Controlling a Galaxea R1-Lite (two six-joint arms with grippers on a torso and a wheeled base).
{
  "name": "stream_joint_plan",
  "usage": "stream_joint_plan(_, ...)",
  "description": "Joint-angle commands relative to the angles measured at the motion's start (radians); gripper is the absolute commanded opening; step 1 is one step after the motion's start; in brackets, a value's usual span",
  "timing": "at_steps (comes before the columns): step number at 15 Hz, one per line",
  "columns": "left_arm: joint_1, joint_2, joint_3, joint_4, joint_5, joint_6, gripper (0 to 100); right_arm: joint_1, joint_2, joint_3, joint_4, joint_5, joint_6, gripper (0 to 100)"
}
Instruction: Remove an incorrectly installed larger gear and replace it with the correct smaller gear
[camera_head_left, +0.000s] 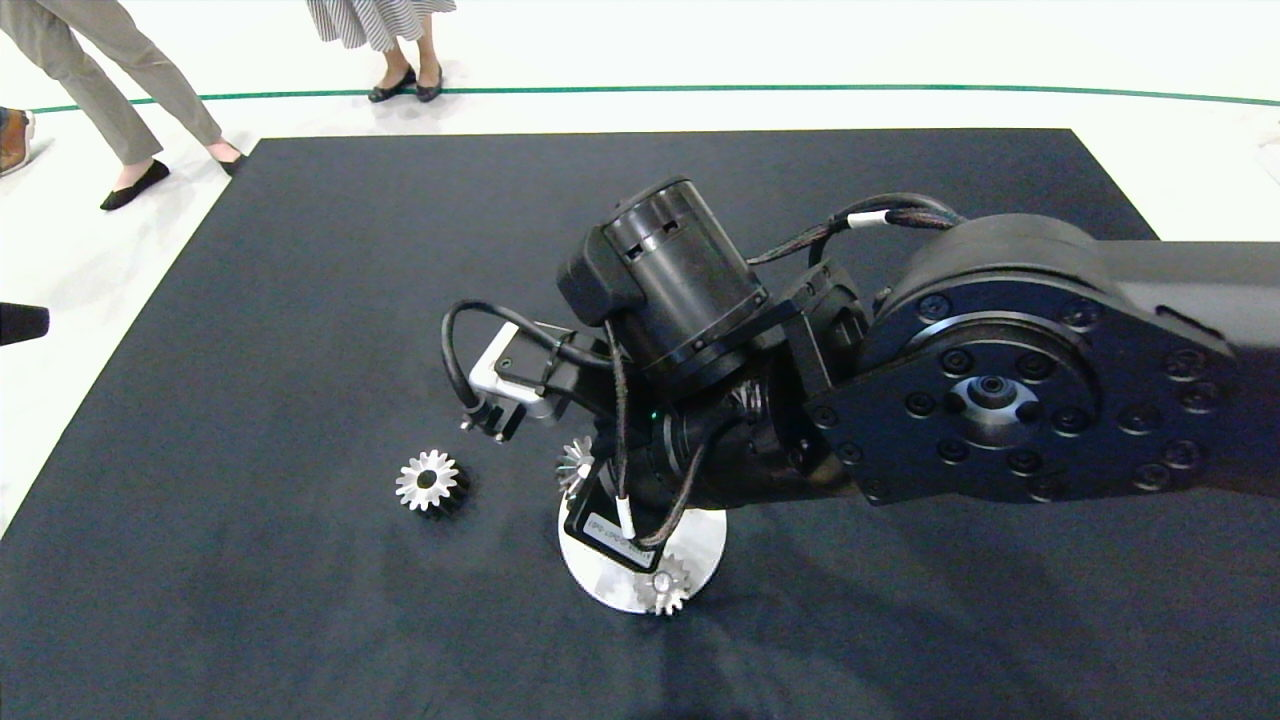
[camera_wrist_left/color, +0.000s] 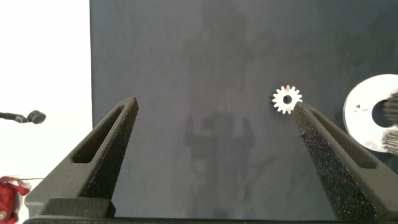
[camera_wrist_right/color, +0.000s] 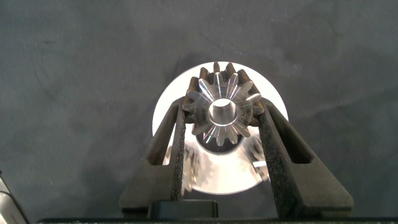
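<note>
While the right gripper (camera_wrist_right/color: 222, 118) clamps the smaller gear (camera_wrist_right/color: 222, 113) above the disc (camera_wrist_right/color: 171, 102), the larger gear (camera_head_left: 427, 480) lies well apart. Left gripper (camera_wrist_left/color: 217, 118) is spread open.

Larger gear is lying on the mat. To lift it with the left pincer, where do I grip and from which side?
Come down from above and close on opposite sides of its toothed rim. The larger gear lies flat on the mat, hole up, nothing beside it, and the open left pincer looks wide enough. The right pincer is shut on the smaller gear.
</note>
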Motion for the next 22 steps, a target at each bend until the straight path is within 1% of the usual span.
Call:
stream_joint_plan(1, 0.000, 0.002, 0.000, 0.005, 0.003, 0.000, 100, 0.003, 0.036, -0.017, 0.004, -0.001, -0.003, 22)
stream_joint_plan(4, 0.000, 0.002, 0.000, 0.005, 0.002, 0.001, 100, 0.002, 0.056, -0.032, 0.003, -0.001, -0.003, 22)
stream_joint_plan(16, 0.000, 0.000, 0.000, 0.005, 0.003, 0.001, 100, -0.006, 0.072, -0.028, 0.003, -0.001, 0.002, 22)
stream_joint_plan(22, 0.000, 0.000, 0.000, 0.005, 0.002, 0.001, 100, -0.011, 0.096, -0.045, 0.003, -0.001, 0.003, 22)
